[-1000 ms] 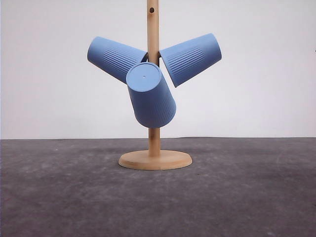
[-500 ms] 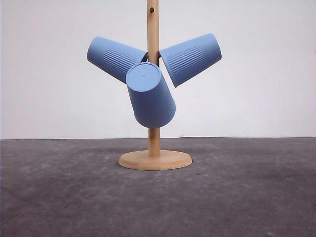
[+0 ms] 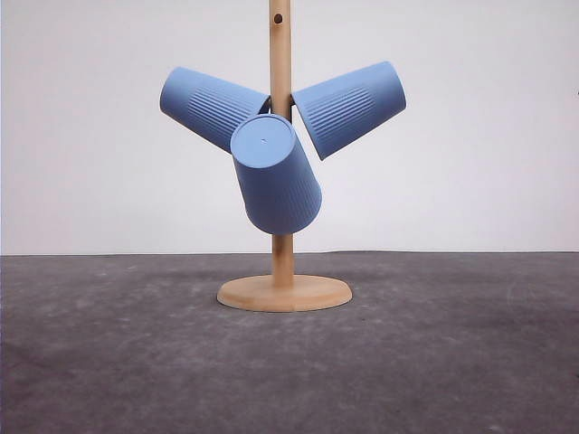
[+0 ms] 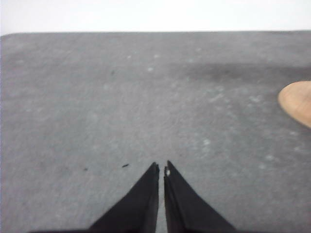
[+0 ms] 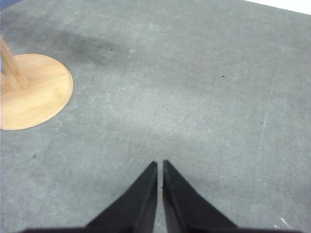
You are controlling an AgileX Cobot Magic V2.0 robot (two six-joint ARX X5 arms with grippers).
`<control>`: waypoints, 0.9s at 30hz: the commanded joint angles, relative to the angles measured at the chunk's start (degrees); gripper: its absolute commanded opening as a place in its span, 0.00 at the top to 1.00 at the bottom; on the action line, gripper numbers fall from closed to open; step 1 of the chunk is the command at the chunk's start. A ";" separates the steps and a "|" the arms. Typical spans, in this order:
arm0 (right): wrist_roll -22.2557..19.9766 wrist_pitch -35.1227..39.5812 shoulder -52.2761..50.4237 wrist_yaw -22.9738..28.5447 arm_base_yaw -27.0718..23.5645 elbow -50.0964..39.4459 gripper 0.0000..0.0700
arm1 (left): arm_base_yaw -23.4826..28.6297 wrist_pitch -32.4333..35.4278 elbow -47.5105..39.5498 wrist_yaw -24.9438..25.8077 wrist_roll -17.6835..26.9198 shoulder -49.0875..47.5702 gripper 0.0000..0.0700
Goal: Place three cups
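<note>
Front view: three cups hung on a wooden stand [image 3: 281, 163], mouths toward the post. Left cup [image 3: 210, 106] and right cup [image 3: 351, 107] slanted up and outward; the middle cup [image 3: 276, 174] tipped toward the camera. The round base [image 3: 284, 293] sat on the grey table [image 3: 109, 362].

Left wrist view: left gripper [image 4: 161, 168] pinched nearly closed, holding nothing, above bare table, the base edge off to one side.

Right wrist view: right gripper [image 5: 160, 163] likewise narrow and empty, the base and post foot nearby.

Judgement: no cup was held. The next move calls for bringing the empty grippers to rest.

Against the earlier front frames, nothing had shifted.
</note>
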 commanded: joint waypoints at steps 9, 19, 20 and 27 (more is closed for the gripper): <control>-0.39 0.42 0.42 0.07 0.09 0.79 0.98 | 1.78 5.12 -2.01 -0.60 -2.62 -0.78 1.00; -0.39 0.42 0.42 0.13 0.09 0.79 0.98 | 1.71 4.92 -2.01 -0.54 -3.13 -0.76 1.00; -0.39 0.42 0.42 0.12 0.09 0.79 0.98 | 1.71 4.92 -2.01 -0.54 -3.13 -0.76 1.00; -0.42 0.42 0.42 0.13 0.09 0.79 0.98 | 1.71 4.93 -2.01 -0.54 -3.13 -0.76 1.00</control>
